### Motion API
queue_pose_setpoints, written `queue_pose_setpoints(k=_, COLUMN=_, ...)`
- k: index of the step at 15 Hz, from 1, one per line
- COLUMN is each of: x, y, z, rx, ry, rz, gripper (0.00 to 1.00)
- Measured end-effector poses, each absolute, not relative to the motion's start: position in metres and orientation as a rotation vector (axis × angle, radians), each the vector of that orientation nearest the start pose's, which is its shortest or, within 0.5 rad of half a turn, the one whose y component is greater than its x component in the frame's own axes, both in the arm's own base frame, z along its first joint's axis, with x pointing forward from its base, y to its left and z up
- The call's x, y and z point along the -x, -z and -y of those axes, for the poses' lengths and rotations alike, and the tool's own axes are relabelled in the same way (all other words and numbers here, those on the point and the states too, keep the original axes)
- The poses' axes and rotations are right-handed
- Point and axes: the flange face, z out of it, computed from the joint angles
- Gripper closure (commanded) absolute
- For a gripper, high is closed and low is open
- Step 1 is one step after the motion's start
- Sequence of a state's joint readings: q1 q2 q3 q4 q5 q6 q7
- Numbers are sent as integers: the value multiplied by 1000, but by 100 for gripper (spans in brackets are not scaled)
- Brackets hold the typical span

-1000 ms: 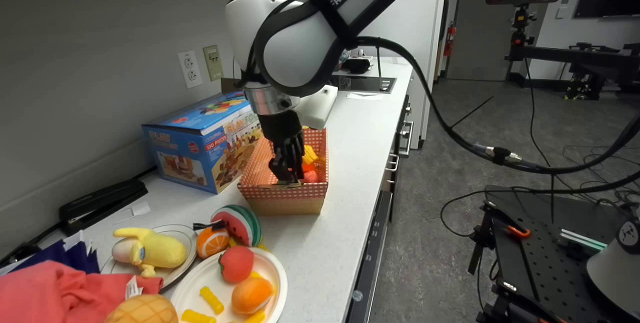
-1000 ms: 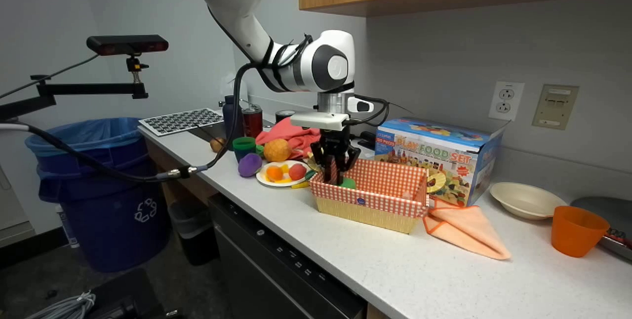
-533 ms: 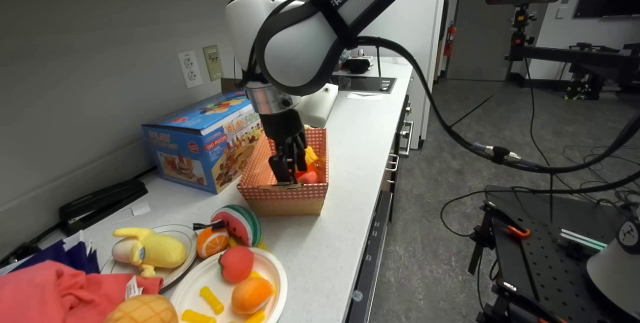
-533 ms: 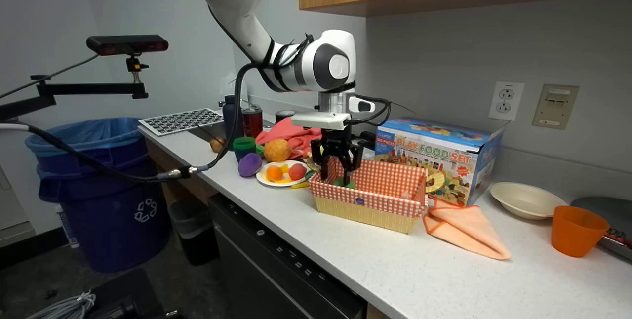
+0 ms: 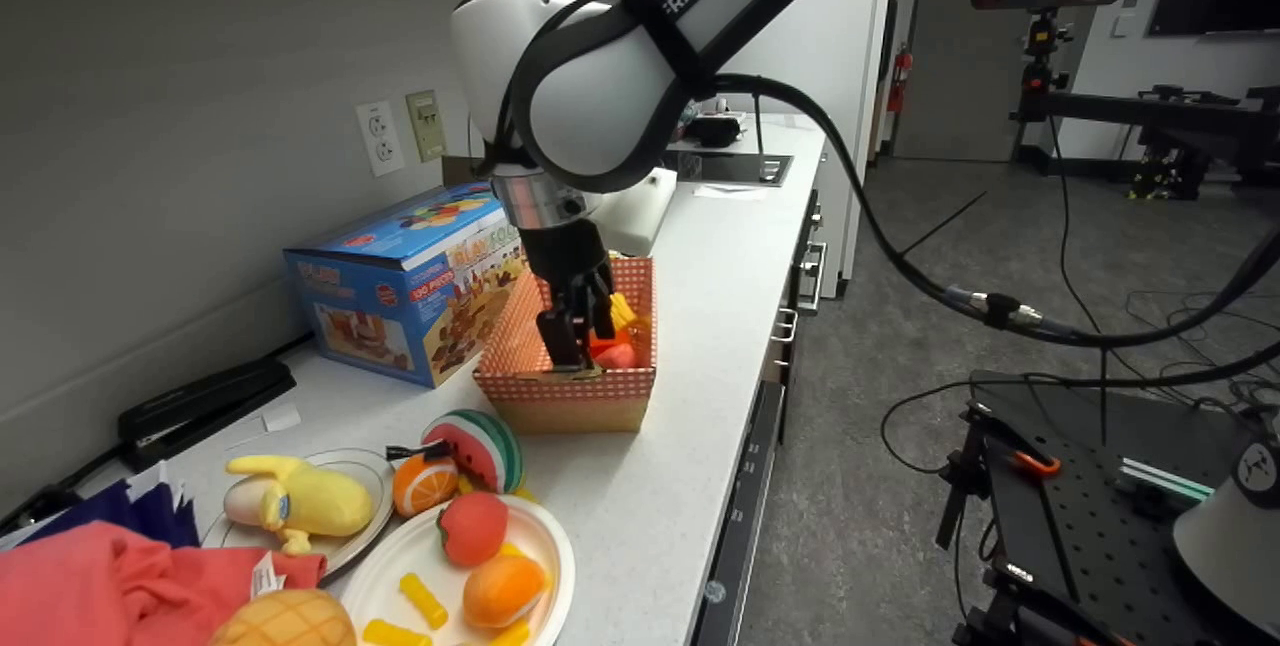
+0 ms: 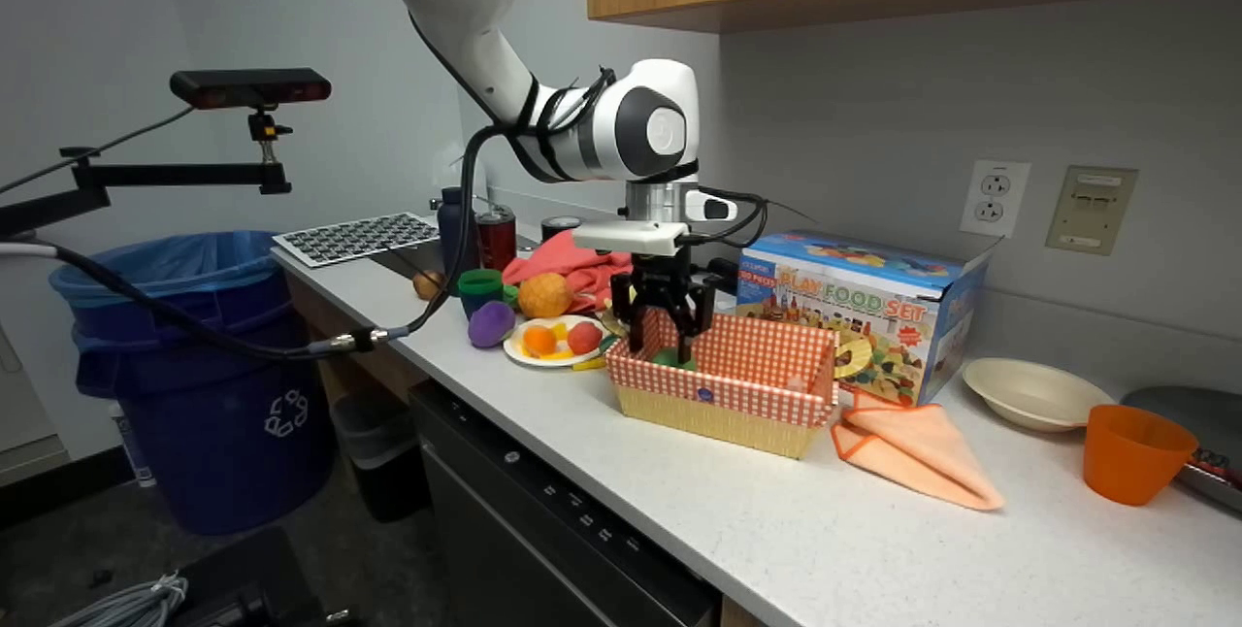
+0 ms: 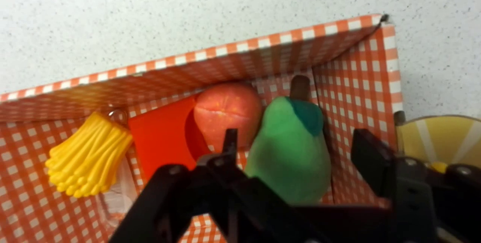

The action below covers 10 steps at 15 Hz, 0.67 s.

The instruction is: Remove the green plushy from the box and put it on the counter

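The green plushy (image 7: pixel 291 160), pear-shaped with a dark green leaf and brown stem, lies in one end of the box (image 7: pixel 360 26). The box is open-topped with a red-and-white checked lining; it shows in both exterior views (image 5: pixel 570 414) (image 6: pixel 723 401). My gripper (image 7: pixel 295 139) is open, with one finger on each side of the plushy and a gap at the right finger. In an exterior view the gripper (image 6: pixel 660 347) reaches down into the box over the plushy (image 6: pixel 668 358). In an exterior view the gripper (image 5: pixel 578 351) hides the plushy. The box stands on the white counter (image 6: pixel 679 501).
In the box beside the plushy lie a peach-like toy (image 7: pixel 227 115), a red holder (image 7: pixel 161 134) and yellow fries (image 7: pixel 90 156). A yellow handle (image 7: pixel 439 137) sits at the box's end wall. Outside stand a blue carton (image 6: pixel 864 307), a plate of toys (image 6: pixel 519 350) and an orange cloth (image 6: pixel 917 457).
My gripper's fingers have spread wider apart, and the green plushy now shows between them. The box has shifted very slightly. The arm has hardly moved.
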<state>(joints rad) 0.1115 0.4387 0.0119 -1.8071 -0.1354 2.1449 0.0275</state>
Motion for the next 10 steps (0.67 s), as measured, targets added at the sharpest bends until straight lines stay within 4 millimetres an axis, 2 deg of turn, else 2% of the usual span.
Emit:
queue_pose_setpoints(k=4, x=-636, y=-291, z=-74, rx=3303, ry=-81, rz=254, gripper=0)
queue_pose_setpoints(k=10, x=-636, y=-291, z=-76, rx=3317, ry=-70, rz=228, gripper=0)
